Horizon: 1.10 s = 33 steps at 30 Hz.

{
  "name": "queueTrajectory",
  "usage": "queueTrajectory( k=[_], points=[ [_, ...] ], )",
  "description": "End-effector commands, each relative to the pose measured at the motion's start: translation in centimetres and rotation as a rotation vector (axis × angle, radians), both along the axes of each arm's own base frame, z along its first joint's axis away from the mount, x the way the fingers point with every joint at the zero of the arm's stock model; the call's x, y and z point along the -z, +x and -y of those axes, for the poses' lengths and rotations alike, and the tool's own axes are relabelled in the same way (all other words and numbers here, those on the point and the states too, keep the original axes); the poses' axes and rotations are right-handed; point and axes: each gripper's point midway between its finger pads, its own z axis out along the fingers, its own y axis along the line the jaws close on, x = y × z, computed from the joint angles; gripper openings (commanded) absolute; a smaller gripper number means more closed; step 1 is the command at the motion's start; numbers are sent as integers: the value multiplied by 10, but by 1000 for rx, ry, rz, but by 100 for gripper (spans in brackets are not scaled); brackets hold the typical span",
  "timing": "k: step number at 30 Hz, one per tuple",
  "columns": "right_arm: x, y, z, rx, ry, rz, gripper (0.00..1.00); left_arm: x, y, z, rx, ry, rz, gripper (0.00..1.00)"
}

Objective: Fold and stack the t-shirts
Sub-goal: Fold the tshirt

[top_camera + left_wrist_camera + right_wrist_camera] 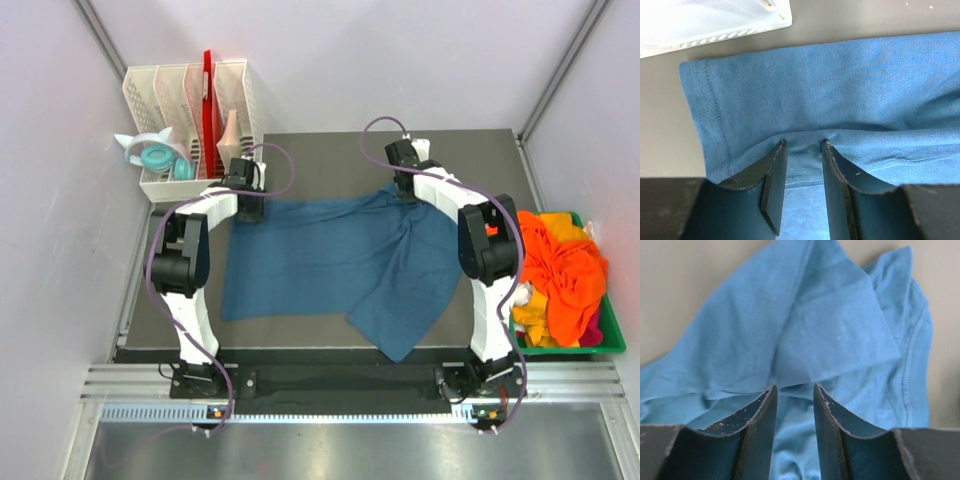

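soft matt knit teal t-shirt (pixel 320 260) on a smooth matt grey table (pixel 330 150), white perforated plastic rack (pixel 190 100).

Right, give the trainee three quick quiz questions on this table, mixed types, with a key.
1. True or false: the teal t-shirt lies inside the green bin.
2. Which holds the pile of orange shirts? A) white rack B) green bin C) left gripper
3. Fill in: the left gripper is part open over the ____ t-shirt near its stitched hem.

Key: 1 false, it lies spread on the table; 2 B; 3 teal.
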Motion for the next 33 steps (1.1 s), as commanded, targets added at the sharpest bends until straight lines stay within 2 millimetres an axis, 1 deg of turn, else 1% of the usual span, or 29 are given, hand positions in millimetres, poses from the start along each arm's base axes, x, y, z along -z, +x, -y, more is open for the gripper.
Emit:
queueTrajectory(
  k=[1,3,5,6,9,14,18,20,22,23,27,31,33],
  points=[
    [-34,16,-16,-6,78,119,36,19,-8,-5,1,20,-51,39],
    [-38,19,-17,-3,89,133,36,17,-7,-5,2,20,-47,39],
    [-47,23,-20,-5,108,161,36,16,-9,-5,5,22,-47,39],
    [-56,27,-21,-5,118,184,37,16,-9,-5,5,24,-48,39],
    [-64,34,-21,4,117,202,38,13,-9,-6,8,27,-40,39],
    [-59,49,-13,43,146,197,39,15,-10,-4,7,18,-47,39],
    [-45,60,-11,61,205,173,39,17,-10,-4,3,11,-51,39],
    [-41,60,-13,61,213,162,39,16,-10,-4,4,14,-50,39],
    [-34,56,-15,57,227,149,38,15,-10,-4,4,16,-50,39],
    [-35,55,-15,55,232,155,38,14,-11,-4,7,18,-50,39],
    [-27,41,-17,45,244,145,38,14,-9,-4,11,17,-47,39],
    [-20,35,-19,43,254,131,38,18,-9,-2,12,8,-61,39],
    [-19,33,-21,40,265,130,38,17,-7,-1,13,4,-58,39]
  ],
)
